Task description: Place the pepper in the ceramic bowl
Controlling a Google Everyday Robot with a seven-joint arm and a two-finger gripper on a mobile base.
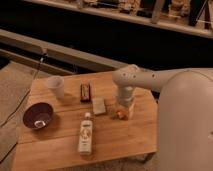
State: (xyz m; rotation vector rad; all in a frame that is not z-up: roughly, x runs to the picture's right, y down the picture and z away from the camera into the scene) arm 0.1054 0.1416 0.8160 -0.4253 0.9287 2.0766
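Wood is seen at the front, where the low table (55, 150) is set on the floor. Nearest on it, a clear bottle (86, 135) with a white label is laid flat, with its cap pointed away toward the back.

Left of the bottle and a little farther back, the bowl (29, 112) is placed close to the table's left edge. It is round, dark and shiny inside.

On the right side of the table, the pepper (120, 114) is found. It is small and orange, and it is laid on the wood, well apart from the bowl. The gripper (123, 107) is held right above it, pointed down, with its fingers spread apart. It cannot be told if the pepper is touched by them.

Just left of the gripper, a pale flat pad (99, 105) is laid. Behind the pad, a dark bar (86, 92) is placed. Farther left, near the back edge, a white cup (56, 86) is stood upright.

The big white arm (150, 80) is stretched in from the right. Behind the table, a long grey ledge (70, 52) is seen.
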